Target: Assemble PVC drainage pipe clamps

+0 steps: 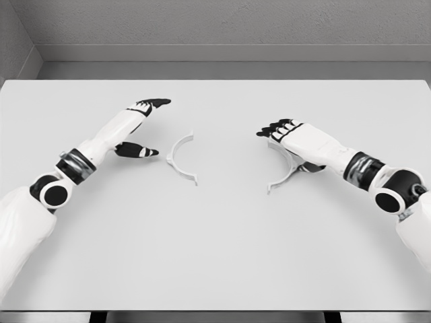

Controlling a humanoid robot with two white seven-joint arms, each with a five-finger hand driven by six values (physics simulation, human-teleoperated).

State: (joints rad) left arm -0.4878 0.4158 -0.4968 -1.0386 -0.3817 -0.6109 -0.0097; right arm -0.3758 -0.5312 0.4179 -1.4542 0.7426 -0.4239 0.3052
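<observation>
Two white half-ring pipe clamp pieces lie flat on the white table (222,256). The left clamp half (174,160) curves with its open side facing right. My left hand (149,128) hovers just left of it, open, long fingers stretched toward the back and thumb pointing at the piece without touching it. The right clamp half (288,176) has its open side facing left. My right hand (286,134) lies over its upper part and hides that end. Whether it grips the piece is unclear.
A strip of grey floor separates the table's far edge from a grey wall at the back. Both forearms reach in from the lower corners. A gap of bare tabletop separates the two clamp halves.
</observation>
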